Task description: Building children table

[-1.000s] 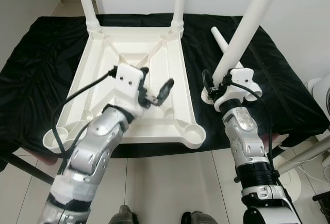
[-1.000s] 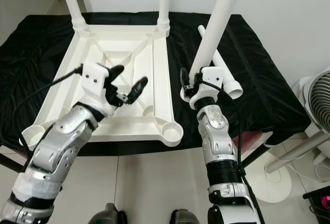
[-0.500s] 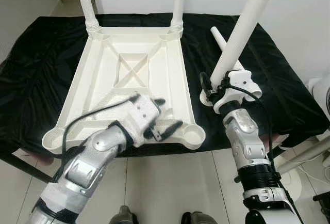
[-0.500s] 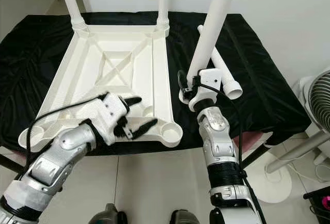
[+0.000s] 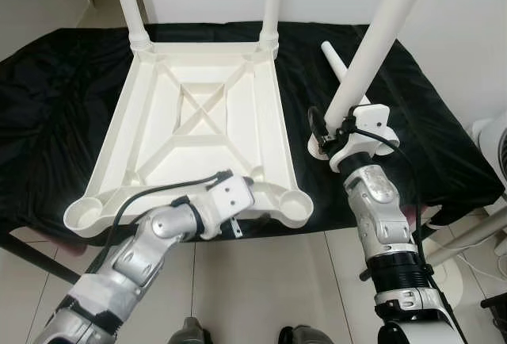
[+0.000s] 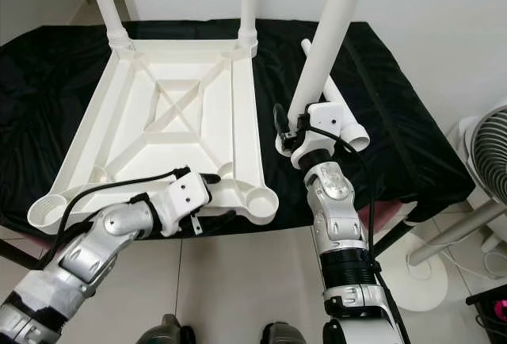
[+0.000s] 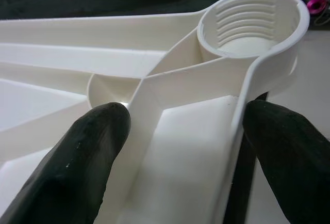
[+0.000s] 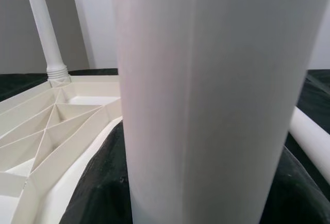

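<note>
Tabletop [image 5: 207, 114] near rim between left gripper [image 7: 180, 146] fingers, beside socket [image 7: 251, 20].

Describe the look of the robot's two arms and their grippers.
Both arms are jointed silver metal with black bands near the elbows. The left gripper and right gripper each sit on a white blocky wrist housing with small dark screw holes, fed by a looping black cable. The fingers are long, matte black and rounded.
</note>
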